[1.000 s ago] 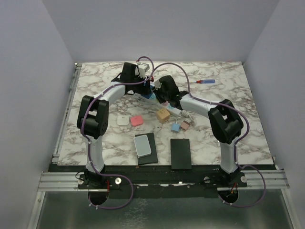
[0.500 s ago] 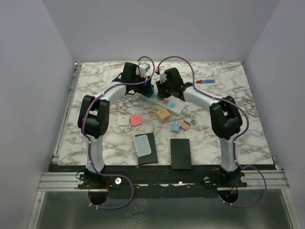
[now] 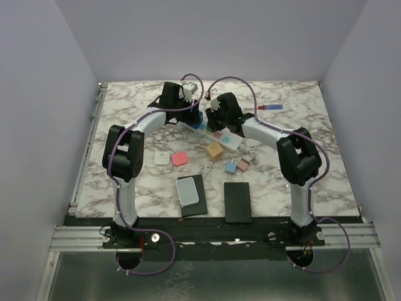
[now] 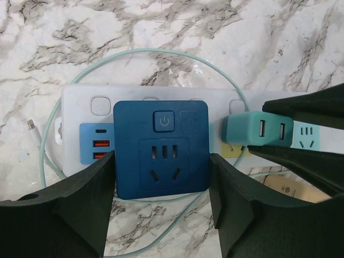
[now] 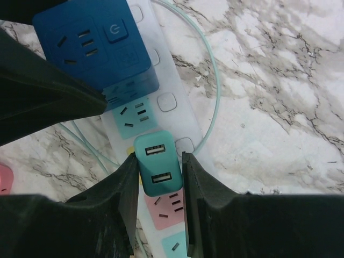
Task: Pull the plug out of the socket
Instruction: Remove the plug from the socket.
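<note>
The long white plastic power strip [image 3: 230, 143] lies slantwise at the far middle of the marble-patterned worktop [image 3: 338, 163], its far end to the left. The left end effector [image 4: 161, 180] is clenched on the sides of a dark blue plastic cube adapter [image 4: 161, 148] seated on the strip's far-left part. Just beside it, toward the near right, the right end effector [image 5: 159, 161] is grasping a small teal plastic USB plug [image 5: 157, 166] standing over a strip outlet. A thin pale green cable [image 4: 140, 51] curves past the strip on the worktop.
</note>
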Tool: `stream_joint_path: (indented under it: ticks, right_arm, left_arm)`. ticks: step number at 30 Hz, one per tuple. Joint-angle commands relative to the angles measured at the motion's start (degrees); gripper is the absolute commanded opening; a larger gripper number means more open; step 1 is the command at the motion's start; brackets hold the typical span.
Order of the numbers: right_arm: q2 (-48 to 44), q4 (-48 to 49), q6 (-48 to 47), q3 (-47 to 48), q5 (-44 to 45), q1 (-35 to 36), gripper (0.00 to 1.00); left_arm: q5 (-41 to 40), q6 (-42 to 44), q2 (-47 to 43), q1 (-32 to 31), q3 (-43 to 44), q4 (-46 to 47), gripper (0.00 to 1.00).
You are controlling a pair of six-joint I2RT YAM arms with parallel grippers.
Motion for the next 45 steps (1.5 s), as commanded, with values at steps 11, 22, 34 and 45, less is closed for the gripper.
stream_joint_path:
  ticks: [11, 22, 34, 45]
  right_arm:
    - [-6.1, 13.0, -13.4, -8.3, 18.1, 9.0, 0.01]
    - [-7.7, 12.9, -11.3, -7.8, 19.3, 10.0, 0.01]
    - [-2.3, 2.3, -1.1, 2.2, 6.1, -0.2, 0.01]
    - [-3.3, 5.5, -1.6, -0.8, 4.3, -0.7, 0.01]
  left_arm:
    - [-3.0, -1.5, 4.1, 0.2, -1.3, -9.8, 0.05]
    - [-3.3, -1.4, 4.5, 0.2, -1.1, -10.0, 0.05]
    - [-2.5, -1.1, 5.1, 0.2, -0.9, -10.2, 0.05]
    - [-2.5, -1.3, 5.5, 0.2, -0.7, -10.2, 0.04]
